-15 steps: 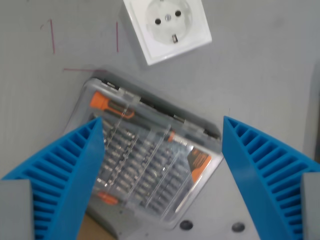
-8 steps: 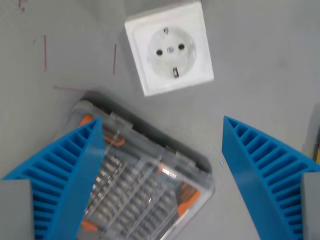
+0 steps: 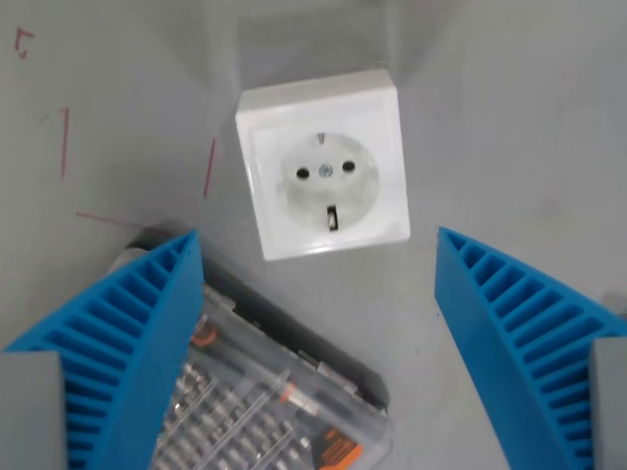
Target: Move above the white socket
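step: hovering over the white socket (image 3: 323, 176) | socket sits upper-middle on the grey table (image 3: 509, 117), just past the clear bit case (image 3: 265, 411) | pincer (image 3: 318, 343) fingers spread wide, holding nothing | tip: nudge forward so socket centres between the fingers, stay high
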